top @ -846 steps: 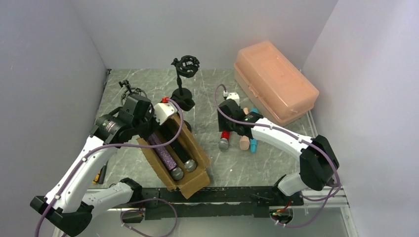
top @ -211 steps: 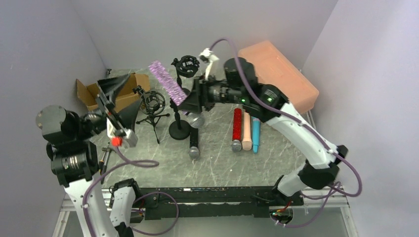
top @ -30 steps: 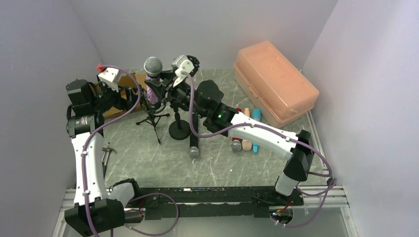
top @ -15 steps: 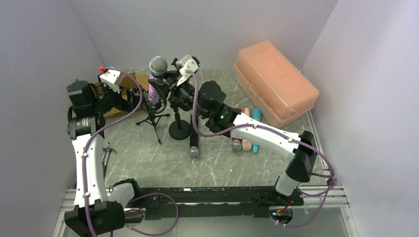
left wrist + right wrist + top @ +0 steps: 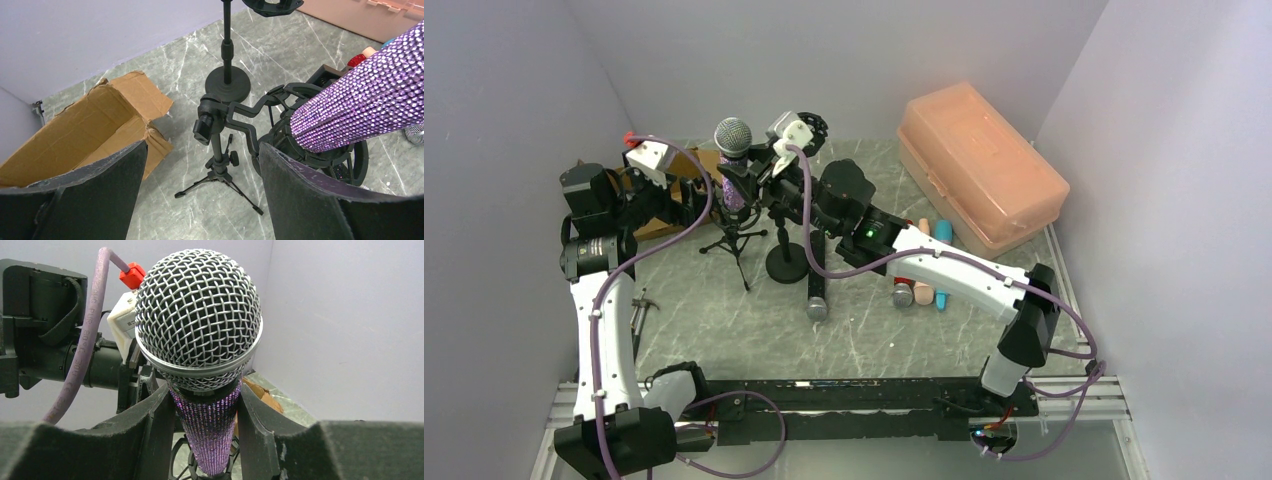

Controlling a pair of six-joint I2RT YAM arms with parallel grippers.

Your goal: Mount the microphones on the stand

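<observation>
Left gripper (image 5: 202, 150): felt-padded fingers spread wide, empty, beside tripod stand (image 5: 216, 145), likely ready to steady it. Torn cardboard box (image 5: 75, 145) behind.
Glittery purple microphone (image 5: 365, 95): silver mesh head up, tail in tripod's black shock-mount ring (image 5: 350, 162); depth unclear.
Right gripper (image 5: 207, 412): clenched on sequined shaft just under head, guiding insertion.
Black microphone (image 5: 817, 290), red (image 5: 903, 285), peach (image 5: 921, 229), blue (image 5: 941, 235) lie waiting on marble-pattern table (image 5: 724, 330).

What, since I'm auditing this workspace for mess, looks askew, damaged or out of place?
The cardboard box at the table's far-left corner has a torn, crumpled flap. The glittery purple microphone, gripped by the right gripper, enters the shock mount at a slant rather than straight.
</observation>
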